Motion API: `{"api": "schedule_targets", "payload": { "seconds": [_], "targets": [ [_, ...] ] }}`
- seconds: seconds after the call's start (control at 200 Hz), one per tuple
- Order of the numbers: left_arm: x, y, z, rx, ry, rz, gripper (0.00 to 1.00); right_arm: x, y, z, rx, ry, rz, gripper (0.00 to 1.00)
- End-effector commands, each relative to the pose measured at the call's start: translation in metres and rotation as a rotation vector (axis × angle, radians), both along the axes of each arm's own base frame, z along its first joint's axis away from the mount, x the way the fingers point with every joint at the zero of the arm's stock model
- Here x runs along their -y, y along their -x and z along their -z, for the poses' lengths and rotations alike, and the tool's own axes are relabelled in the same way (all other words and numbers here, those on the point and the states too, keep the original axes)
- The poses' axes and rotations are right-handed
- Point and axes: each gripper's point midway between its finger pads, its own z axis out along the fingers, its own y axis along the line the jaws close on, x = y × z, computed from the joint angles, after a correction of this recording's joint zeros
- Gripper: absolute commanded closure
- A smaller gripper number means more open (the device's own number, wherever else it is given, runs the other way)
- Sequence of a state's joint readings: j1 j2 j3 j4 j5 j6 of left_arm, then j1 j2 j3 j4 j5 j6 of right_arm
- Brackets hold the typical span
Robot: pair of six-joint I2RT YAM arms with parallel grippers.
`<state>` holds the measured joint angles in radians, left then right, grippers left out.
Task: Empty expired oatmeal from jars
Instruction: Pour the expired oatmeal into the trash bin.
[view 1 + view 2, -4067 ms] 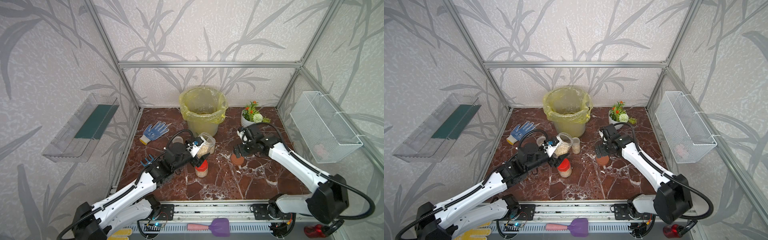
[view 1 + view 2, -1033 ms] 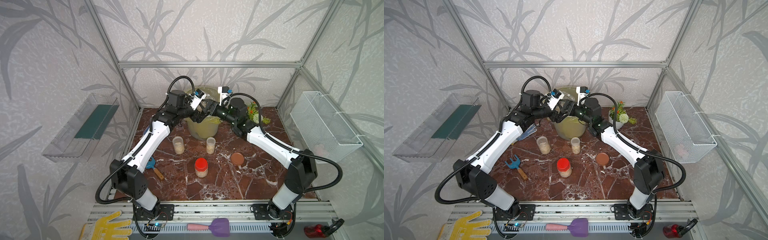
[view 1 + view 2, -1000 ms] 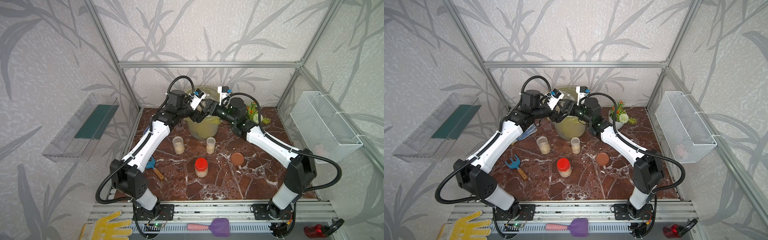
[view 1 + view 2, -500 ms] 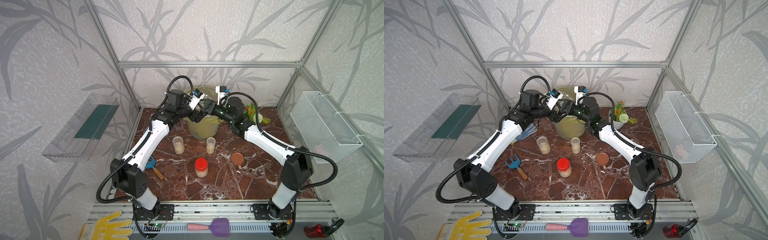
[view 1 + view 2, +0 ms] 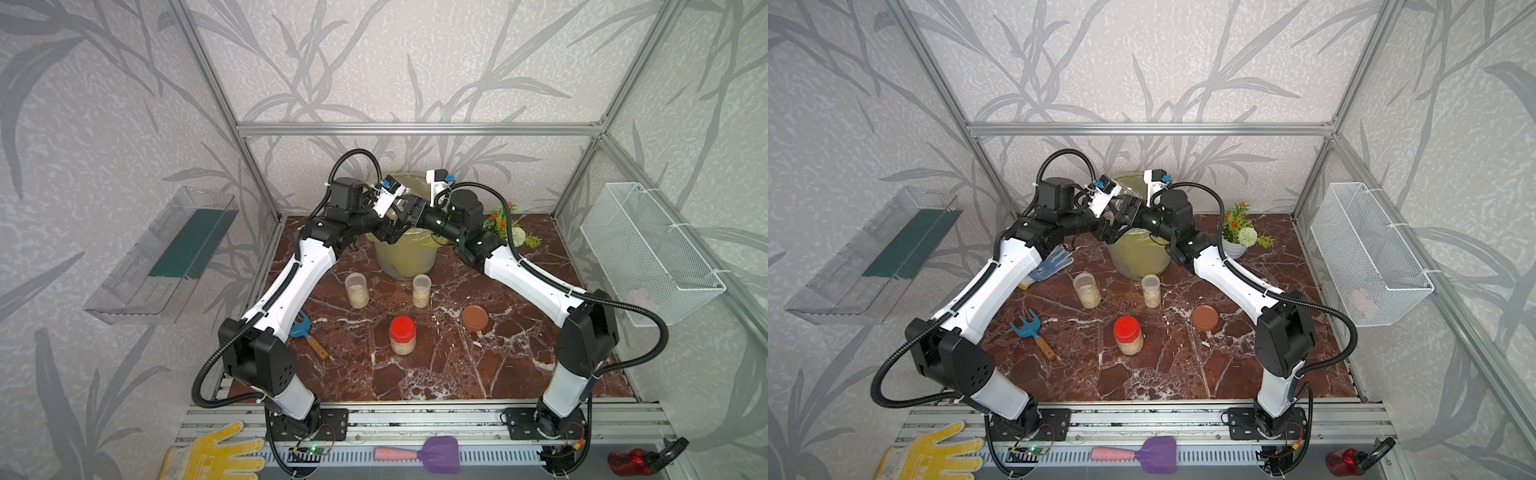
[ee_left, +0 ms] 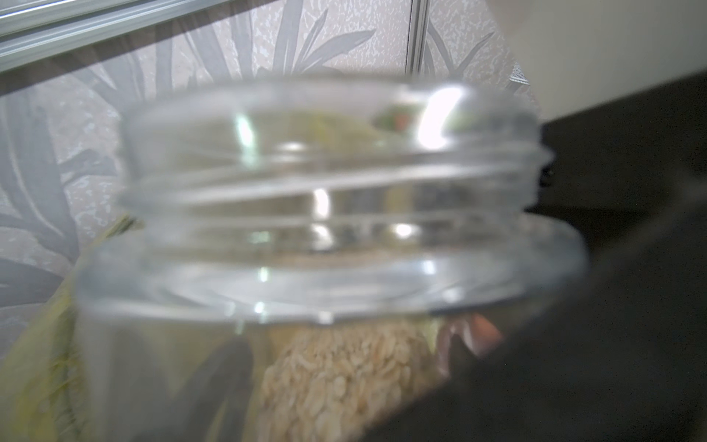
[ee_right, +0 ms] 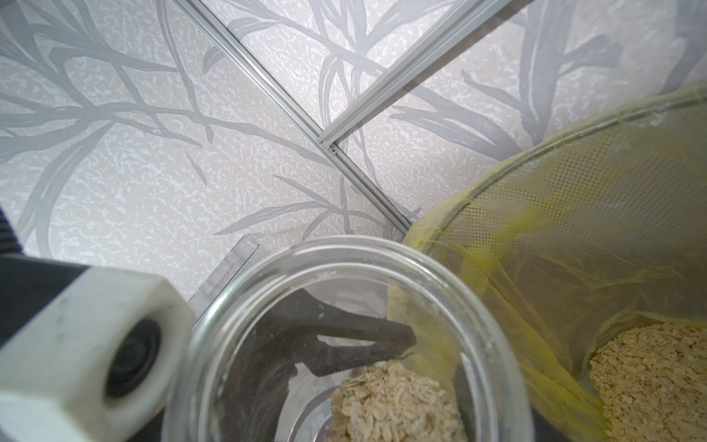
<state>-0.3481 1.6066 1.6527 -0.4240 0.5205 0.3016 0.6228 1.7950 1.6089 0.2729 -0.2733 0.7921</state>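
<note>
Both arms meet high over the bin (image 5: 405, 257) lined with a yellow bag. Between them hangs a wide clear jar (image 7: 344, 306) without a lid, some oatmeal (image 7: 394, 402) in it. My right gripper (image 5: 409, 210) is shut on this jar, which looks sharp in its wrist view. My left gripper (image 5: 392, 220) is open, one finger (image 7: 344, 336) showing through the glass. In the left wrist view the jar (image 6: 329, 191) is smeared. On the table stand three jars of oatmeal: a wide one (image 5: 357, 289), a slim one (image 5: 421, 290) and a red-lidded one (image 5: 402, 334).
A brown lid (image 5: 474, 318) lies on the table right of the jars. Oatmeal (image 7: 650, 375) lies in the bin. A flower pot (image 5: 509, 226) stands at the back right. A blue rake (image 5: 305, 332) and a blue glove (image 5: 1050, 262) lie left. A wire basket (image 5: 648, 253) hangs on the right wall.
Four seconds ago both arms were low at the table. Since then they have risen over the bin with the jar. In the last second both wrists edged left and the left jaws widened.
</note>
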Motion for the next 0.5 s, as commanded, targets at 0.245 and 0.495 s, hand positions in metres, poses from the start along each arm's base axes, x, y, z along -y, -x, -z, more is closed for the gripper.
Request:
{"api": "schedule_targets", "payload": {
  "seconds": [0.245, 0.495],
  "targets": [
    [0.009, 0.021, -0.038, 0.094, 0.005, 0.108, 0.01, 0.006, -0.018, -0.025, 0.027, -0.030, 0.084, 0.77],
    [-0.005, 0.020, -0.036, 0.077, -0.008, 0.070, 0.01, 0.012, -0.024, -0.033, 0.041, -0.038, 0.125, 0.77]
  ]
}}
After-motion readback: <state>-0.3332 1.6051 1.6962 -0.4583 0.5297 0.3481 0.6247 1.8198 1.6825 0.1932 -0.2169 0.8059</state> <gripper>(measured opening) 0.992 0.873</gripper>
